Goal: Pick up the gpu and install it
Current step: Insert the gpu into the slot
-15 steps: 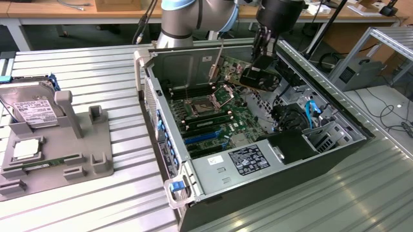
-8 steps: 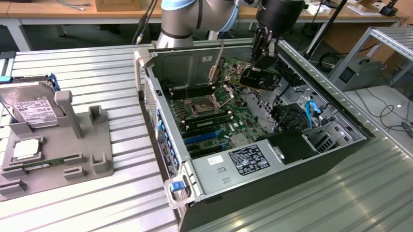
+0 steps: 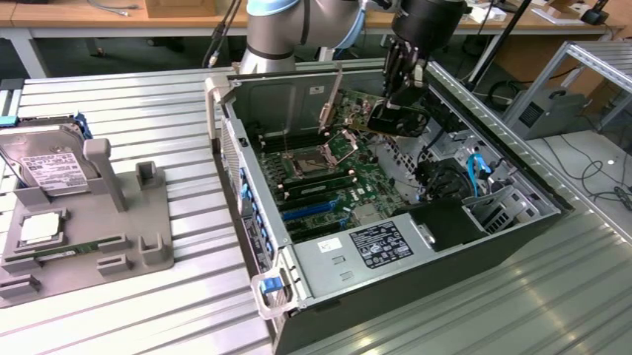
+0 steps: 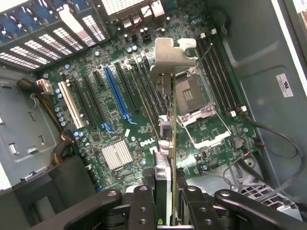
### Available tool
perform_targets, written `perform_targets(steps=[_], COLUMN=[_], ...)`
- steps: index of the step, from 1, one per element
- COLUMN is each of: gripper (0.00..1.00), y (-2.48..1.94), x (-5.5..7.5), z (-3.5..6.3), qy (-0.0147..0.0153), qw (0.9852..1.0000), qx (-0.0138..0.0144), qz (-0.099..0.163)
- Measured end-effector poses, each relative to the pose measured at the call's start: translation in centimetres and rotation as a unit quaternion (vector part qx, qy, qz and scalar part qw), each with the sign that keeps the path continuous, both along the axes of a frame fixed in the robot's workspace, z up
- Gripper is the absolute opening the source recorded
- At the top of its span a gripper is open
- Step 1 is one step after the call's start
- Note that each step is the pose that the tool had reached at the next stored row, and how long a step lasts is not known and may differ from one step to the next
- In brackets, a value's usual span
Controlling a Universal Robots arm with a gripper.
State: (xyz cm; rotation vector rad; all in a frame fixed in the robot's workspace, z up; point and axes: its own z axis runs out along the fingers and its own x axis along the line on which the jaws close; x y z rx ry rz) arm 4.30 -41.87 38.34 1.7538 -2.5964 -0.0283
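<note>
With the pick-up done, the fingers [image 4: 142,206] are clamped on the gpu [image 4: 168,129], held edge-on above the motherboard [image 4: 110,139] inside the open case [image 3: 296,96] (not yet seated in any slot).

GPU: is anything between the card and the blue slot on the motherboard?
Nothing visible does. The gripper holds the gpu on edge above the motherboard, and the blue slot lies bare, with no cable across it. The black cable runs along the case wall, off to the side of the board.
</note>
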Motion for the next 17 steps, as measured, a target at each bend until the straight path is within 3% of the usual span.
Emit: perform_targets(steps=[8,17], gripper=[0.27,0.27], y=[0.00,0.00], x=[0.00,0.00], z=[-0.01,-0.02], qy=[0.0000,0.0000], qw=[0.9991,0.9959], qx=[0.0000,0.0000], qz=[0.043,0.090])
